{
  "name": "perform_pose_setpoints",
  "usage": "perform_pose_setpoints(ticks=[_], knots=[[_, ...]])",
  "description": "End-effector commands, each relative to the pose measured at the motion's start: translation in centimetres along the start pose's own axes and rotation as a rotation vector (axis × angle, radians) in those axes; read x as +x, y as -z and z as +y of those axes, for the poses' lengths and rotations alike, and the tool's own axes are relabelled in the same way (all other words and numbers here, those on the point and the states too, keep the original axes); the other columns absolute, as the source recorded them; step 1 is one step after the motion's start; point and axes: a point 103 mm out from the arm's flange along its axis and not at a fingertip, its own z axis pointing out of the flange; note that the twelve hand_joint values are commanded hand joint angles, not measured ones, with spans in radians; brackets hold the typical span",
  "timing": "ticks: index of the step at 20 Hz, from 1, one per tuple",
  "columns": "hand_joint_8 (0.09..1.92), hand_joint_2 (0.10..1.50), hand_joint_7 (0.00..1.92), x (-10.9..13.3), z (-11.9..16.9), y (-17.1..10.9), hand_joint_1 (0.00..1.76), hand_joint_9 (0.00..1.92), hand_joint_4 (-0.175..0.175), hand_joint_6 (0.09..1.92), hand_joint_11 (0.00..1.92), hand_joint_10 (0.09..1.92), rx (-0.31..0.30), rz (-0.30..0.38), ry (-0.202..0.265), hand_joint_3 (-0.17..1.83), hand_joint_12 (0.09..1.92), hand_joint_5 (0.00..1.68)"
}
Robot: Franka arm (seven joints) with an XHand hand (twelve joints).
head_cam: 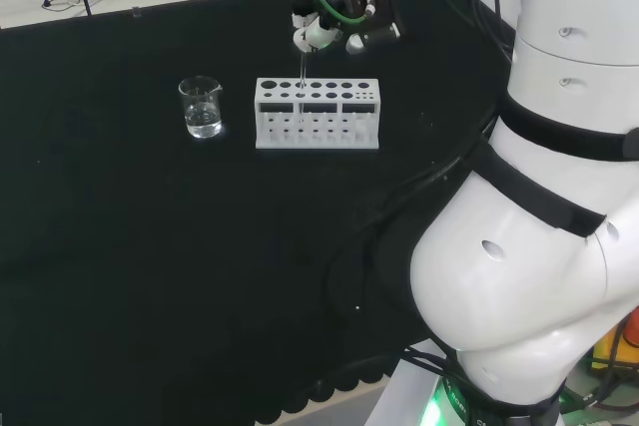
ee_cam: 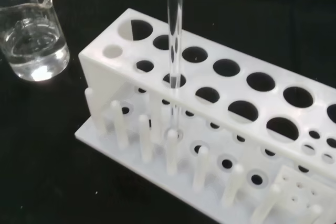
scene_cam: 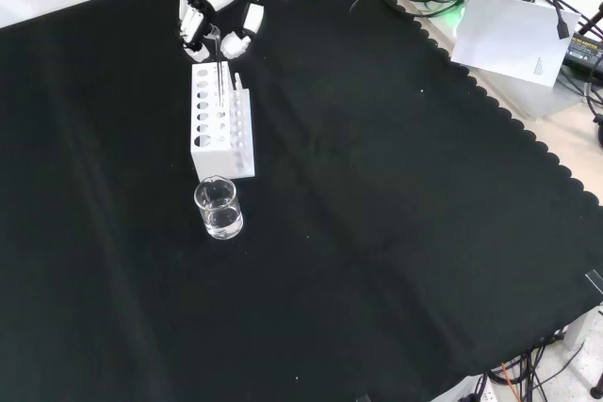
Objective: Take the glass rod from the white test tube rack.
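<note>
Black cloth [scene_cam: 396,233] with a scalloped hem covers the bench; beyond its edges lie pale floor, cables and a white sheet of paper [scene_cam: 504,35]. On the cloth stand one white test tube rack [head_cam: 318,113], with rows of round holes and a row of pegs along its base, and one glass beaker [head_cam: 203,107] holding a little clear liquid, near the rack's end. One glass rod [ee_cam: 174,51] stands upright in a hole of the rack near the cloth's far edge in the head view. The hand [head_cam: 329,27] hangs above the rack, its fingers curled at the rod's top; whether they pinch it, I cannot tell.
</note>
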Motion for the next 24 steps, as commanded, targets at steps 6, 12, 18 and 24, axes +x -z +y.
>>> perform_pose_setpoints(ticks=[6,12,18,24], knots=[[0.9,1.1,0.96,0.5,1.0,-0.5,1.08,1.48,-0.175,1.25,1.5,0.87,-0.046,0.045,0.01,0.24,0.88,0.76],[1.06,1.11,1.07,1.4,0.9,0.4,1.25,1.65,-0.145,1.01,1.74,0.86,-0.162,0.058,0.03,0.03,0.6,0.9],[1.21,0.77,1.17,2.8,-0.4,3.7,1.27,1.66,-0.175,0.9,1.67,0.88,-0.34,0.052,0.041,0.65,0.58,1.01],[1.22,0.78,1.12,4.0,-1.7,7.4,1.3,1.66,-0.175,0.75,1.65,0.85,-0.343,0.012,0.034,0.6,0.64,1.05]])
